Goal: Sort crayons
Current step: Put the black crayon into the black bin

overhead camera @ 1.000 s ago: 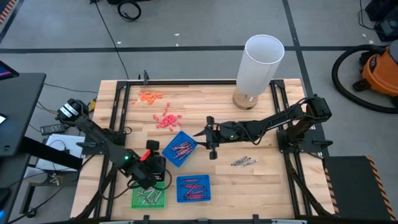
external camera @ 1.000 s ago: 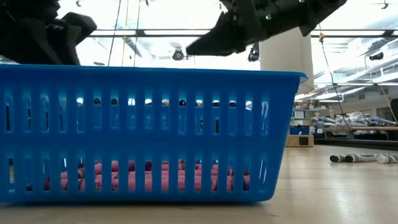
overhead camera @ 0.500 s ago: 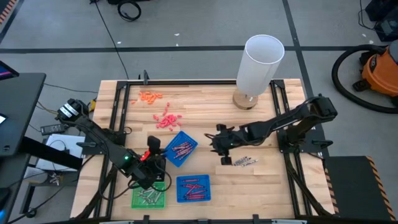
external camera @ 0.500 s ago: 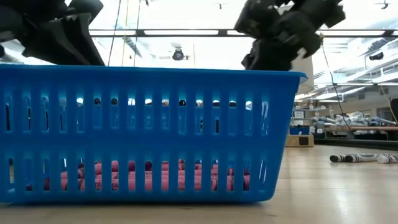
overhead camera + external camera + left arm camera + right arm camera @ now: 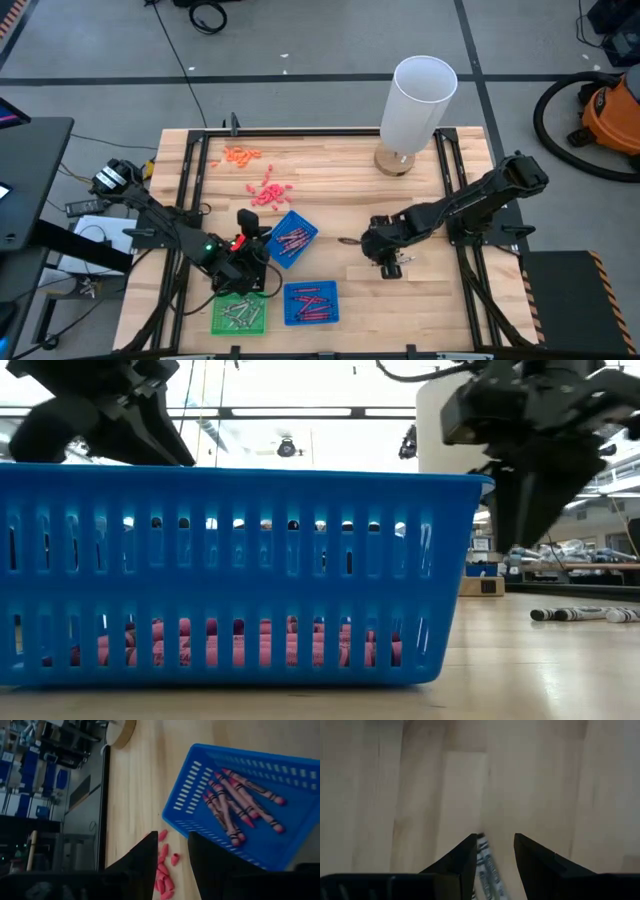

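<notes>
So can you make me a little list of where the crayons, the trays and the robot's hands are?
red crayons: in two blue trays
grey crayons: some in green tray, some loose on table
right hand: open, lowered over loose grey crayons, nothing between its fingers
left hand: open, empty, beside the tilted blue tray
pink bits: loose on table

The middle of the worktop (image 5: 330, 190) lies bare between the tall white cylinder (image 5: 418, 105) at the far edge and the trays near the front. On the left, the tilted blue tray (image 5: 290, 238), a second blue tray (image 5: 311, 303) and the green tray (image 5: 239, 315) crowd together, with pink bits (image 5: 268, 191) scattered just beyond. Black rails (image 5: 455, 190) hem both sides
</notes>
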{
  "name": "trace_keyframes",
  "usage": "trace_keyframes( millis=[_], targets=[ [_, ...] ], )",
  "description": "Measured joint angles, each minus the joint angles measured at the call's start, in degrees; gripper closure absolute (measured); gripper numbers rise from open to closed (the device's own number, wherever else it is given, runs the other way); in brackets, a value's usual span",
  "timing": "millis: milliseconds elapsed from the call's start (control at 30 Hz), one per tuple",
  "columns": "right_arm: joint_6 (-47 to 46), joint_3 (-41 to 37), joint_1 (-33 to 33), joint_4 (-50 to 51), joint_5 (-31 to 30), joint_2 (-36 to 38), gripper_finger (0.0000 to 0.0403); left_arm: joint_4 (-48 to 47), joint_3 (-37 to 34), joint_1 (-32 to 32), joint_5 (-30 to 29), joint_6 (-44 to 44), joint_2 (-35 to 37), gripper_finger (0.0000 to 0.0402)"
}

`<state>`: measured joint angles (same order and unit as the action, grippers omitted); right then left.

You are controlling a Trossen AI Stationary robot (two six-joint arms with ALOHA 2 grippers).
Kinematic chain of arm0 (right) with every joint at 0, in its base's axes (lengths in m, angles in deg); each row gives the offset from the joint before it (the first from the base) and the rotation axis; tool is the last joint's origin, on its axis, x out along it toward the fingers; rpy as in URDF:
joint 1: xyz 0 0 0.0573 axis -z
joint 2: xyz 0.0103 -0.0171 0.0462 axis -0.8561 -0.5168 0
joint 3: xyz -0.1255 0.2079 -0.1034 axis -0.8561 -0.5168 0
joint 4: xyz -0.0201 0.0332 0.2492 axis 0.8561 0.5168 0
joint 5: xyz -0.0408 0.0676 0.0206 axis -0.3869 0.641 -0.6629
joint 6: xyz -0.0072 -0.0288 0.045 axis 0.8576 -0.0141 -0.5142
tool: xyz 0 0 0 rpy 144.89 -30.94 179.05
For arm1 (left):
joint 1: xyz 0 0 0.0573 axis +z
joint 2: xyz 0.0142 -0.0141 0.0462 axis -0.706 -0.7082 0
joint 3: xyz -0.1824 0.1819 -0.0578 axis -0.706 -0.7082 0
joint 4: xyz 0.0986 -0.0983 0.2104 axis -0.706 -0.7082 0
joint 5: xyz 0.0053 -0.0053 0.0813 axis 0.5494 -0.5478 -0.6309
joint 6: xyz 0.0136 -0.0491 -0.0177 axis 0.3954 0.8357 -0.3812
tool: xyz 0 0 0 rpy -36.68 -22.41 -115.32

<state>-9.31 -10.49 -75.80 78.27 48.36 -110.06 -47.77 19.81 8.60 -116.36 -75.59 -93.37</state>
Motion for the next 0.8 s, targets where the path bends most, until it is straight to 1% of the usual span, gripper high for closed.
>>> trace_keyframes(
  millis=[67, 167, 267, 433, 633, 800],
  targets=[
    [-0.2, 0.0, -2.0, 0.3, -1.1, -0.4, 0.0266, 0.0, 0.0, 0.9, 0.0, 0.0, 0.0, 0.0285],
    [-0.8, 0.0, -4.9, -0.3, -4.6, -1.3, 0.0271, 0.0, 0.0, 2.1, 0.0, 0.0, 0.0, 0.0285],
    [-1.8, -0.1, -6.1, -1.3, -6.5, -2.1, 0.0275, 0.1, 0.0, 3.5, 0.0, -0.2, 0.0, 0.0285],
    [-2.1, -0.2, -6.7, -2.3, -7.8, -4.4, 0.0277, 0.4, 0.0, 5.0, 0.1, -0.3, 0.1, 0.0285],
    [-3.0, -0.3, -7.7, -3.6, -8.3, -9.4, 0.0277, 0.4, 0.0, 5.0, 1.0, -0.3, 0.1, 0.0285],
    [-4.3, -0.3, -7.8, -3.1, -9.5, -10.4, 0.0277, 0.1, 0.0, 5.0, 1.0, -0.3, 0.0, 0.0285]
  ],
)
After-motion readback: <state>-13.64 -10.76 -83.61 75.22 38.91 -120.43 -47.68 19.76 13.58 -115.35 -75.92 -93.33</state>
